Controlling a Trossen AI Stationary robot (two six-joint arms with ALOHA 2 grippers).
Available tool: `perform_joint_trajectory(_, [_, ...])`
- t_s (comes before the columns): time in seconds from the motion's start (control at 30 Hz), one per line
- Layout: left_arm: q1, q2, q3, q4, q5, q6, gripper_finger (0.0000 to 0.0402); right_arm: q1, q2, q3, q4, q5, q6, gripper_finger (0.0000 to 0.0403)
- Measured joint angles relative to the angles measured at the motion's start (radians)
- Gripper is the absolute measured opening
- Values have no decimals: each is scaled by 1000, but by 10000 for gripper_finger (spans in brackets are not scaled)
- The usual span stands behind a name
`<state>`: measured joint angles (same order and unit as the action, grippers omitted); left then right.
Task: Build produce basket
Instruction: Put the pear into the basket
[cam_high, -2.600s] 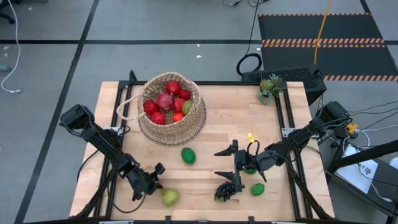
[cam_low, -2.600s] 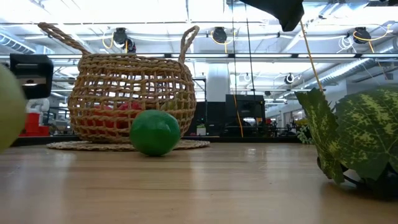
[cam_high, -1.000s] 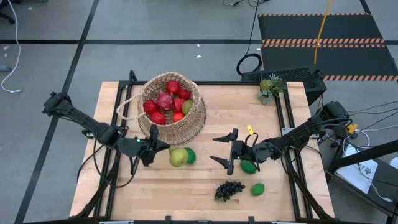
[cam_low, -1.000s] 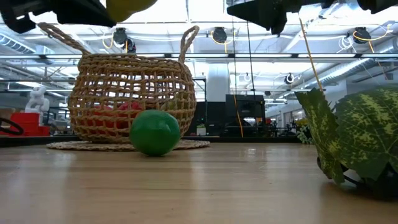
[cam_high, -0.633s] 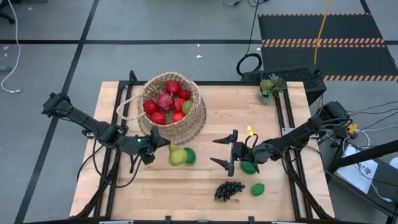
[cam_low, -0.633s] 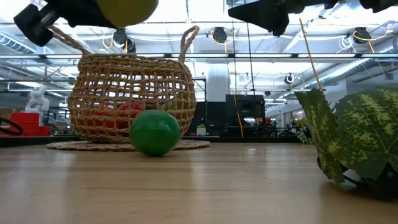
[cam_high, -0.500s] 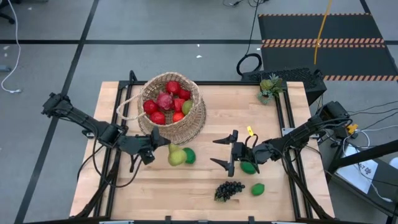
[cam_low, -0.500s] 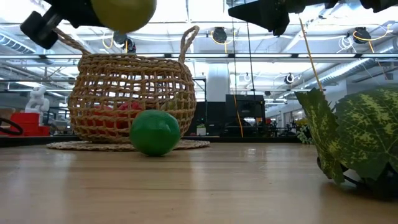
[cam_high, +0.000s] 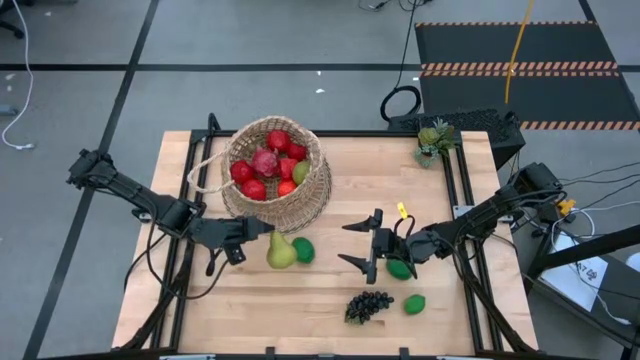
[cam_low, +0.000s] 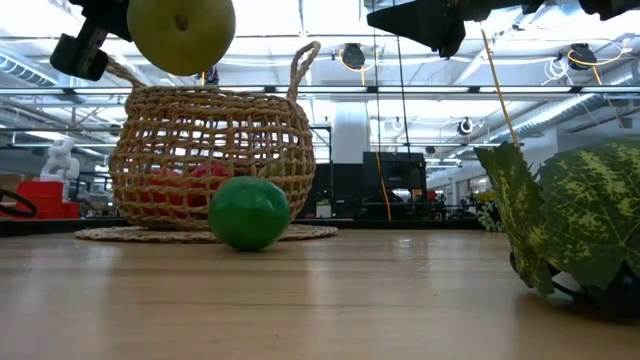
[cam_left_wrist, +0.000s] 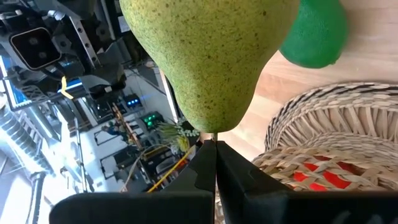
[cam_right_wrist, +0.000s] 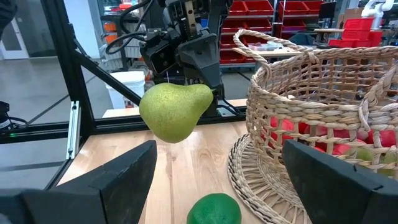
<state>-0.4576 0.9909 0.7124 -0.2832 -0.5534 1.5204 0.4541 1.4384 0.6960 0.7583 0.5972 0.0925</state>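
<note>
The woven basket (cam_high: 304, 203) stands on the table's far left part with red fruit and a pear inside it. My left gripper (cam_high: 264, 234) hovers in front of it, shut on a yellow-green pear (cam_high: 279, 252) that is off the table. A green lime (cam_high: 304, 250) rests on the wood just right of the pear. My right gripper (cam_high: 360, 240) hangs open above the table's middle, facing the pear (cam_right_wrist: 171, 112) and touching nothing. A second lime (cam_high: 400, 268) lies under the right arm. My left gripper pinches the pear at its narrow stem end (cam_left_wrist: 214, 129) between the two shut fingers, coming level from the table's left. The pear is lifted clear of the table and lies tilted, its wide end (cam_low: 180, 35) turned toward the near edge.
A dark grape bunch (cam_high: 368, 305) and a third lime (cam_high: 414, 303) lie near the near edge on the right. A small potted plant (cam_high: 432, 140) stands at the far right corner. Bare wood shows at the near left (cam_high: 180, 310).
My left gripper has turned with the pear in its hold and moved up and toward the table's far side. The pear's wide end has come up off the table and shows higher in the low view. The right arm has kept still.
</note>
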Motion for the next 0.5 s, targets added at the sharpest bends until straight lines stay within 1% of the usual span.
perform_joint_trajectory(0.27, [0,0,0,0,-5,-7,2,-1,0,0,0,0,0,343])
perform_joint_trajectory(0.5, [0,0,0,0,-6,-49,2,-1,0,0,0,0,0,343])
